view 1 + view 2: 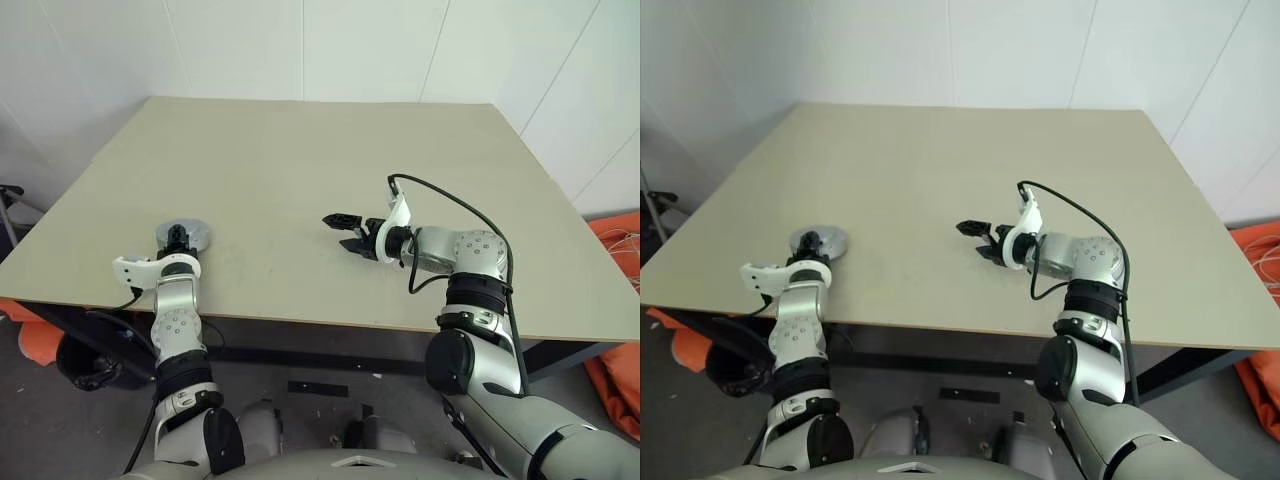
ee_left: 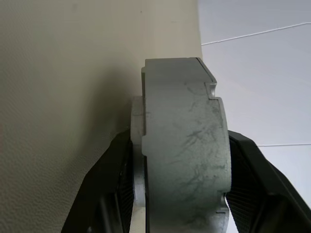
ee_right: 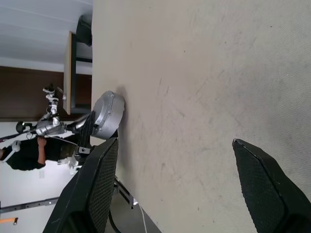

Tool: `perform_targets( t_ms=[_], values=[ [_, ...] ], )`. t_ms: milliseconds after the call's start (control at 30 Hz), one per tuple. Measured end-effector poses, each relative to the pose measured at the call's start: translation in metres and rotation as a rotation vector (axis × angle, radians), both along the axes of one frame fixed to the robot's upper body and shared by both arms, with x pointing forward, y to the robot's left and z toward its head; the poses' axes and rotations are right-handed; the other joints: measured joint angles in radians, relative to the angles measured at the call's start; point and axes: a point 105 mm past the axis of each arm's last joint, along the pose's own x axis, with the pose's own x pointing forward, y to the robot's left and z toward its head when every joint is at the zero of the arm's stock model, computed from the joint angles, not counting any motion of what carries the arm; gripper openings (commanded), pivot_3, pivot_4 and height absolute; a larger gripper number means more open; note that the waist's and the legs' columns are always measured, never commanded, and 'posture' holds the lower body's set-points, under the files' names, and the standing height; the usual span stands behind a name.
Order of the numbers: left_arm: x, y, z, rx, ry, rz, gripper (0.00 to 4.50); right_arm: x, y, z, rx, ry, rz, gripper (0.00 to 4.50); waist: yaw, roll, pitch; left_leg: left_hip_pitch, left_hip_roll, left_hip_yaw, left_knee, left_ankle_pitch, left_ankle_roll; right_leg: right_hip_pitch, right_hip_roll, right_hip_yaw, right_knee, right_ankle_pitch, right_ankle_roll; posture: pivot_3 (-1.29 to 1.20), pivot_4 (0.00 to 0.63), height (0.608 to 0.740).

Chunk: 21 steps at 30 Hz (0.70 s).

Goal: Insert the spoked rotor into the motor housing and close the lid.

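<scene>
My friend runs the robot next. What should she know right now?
Left tool: shut on the motor housing, at the table's near left edge, lid already on it.
Right tool: open, holding nothing, above mid-table.
Done: the housing looks closed. The rotor can't be seen, presumably inside.
Left: probably just set the housing down and let go.

Pale beige table (image 1: 300,190) filled frame centre, surface mostly bare. Silver motor housing (image 1: 190,236) sat at lower left, near table's front edge.
</scene>
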Motion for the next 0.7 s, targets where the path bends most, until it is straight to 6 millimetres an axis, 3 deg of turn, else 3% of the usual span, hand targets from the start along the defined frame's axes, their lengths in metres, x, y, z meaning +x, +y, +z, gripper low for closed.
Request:
perform_targets(
  t_ms=[67, 200, 333, 533, 700],
  values=[
    [-0.001, 0.001, -0.001, -0.002, 0.011, 0.009, 2.12, 0.000, 0.001, 0.000, -0.001, 0.000, 0.001, 4.24, -0.001, 0.000, 0.000, 0.001, 0.000, 0.000, 0.000, 0.000, 0.000, 0.000, 0.000, 0.000, 0.001, 0.000, 0.001, 0.00, 0.000, 0.740],
    [-0.003, 0.001, -0.005, -0.005, 0.044, 0.019, 3.40, 0.000, 0.000, 0.003, -0.003, -0.015, -0.005, 4.24, -0.002, 0.000, 0.000, 0.002, 0.000, 0.000, 0.000, 0.001, -0.001, 0.001, 0.000, 0.000, 0.001, -0.003, 0.005, 0.00, 0.000, 0.740],
    [-0.003, -0.001, 0.004, 0.013, 0.044, 0.011, 4.48, -0.001, 0.001, 0.004, 0.002, -0.015, -0.001, 4.24, -0.002, 0.000, 0.000, 0.002, 0.000, 0.000, 0.000, 0.001, -0.001, 0.001, 0.000, 0.000, 0.002, -0.003, 0.005, 0.00, 0.000, 0.740],
    [-0.016, -0.004, 0.005, 0.026, 0.098, -0.005, 4.48, -0.001, 0.003, 0.003, 0.005, -0.012, 0.003, 4.24, -0.002, 0.000, 0.000, 0.002, 0.000, 0.000, 0.000, 0.001, -0.001, 0.001, 0.000, 0.000, 0.002, -0.001, 0.000, 0.00, 0.000, 0.740],
    [-0.029, -0.006, 0.007, 0.043, 0.174, -0.022, 4.48, -0.001, 0.003, 0.003, 0.005, -0.012, 0.004, 4.24, -0.003, 0.000, 0.000, 0.002, 0.000, -0.001, 0.001, 0.001, -0.002, 0.000, 0.000, 0.000, 0.003, -0.003, 0.005, 0.00, 0.000, 0.740]
  ],
)
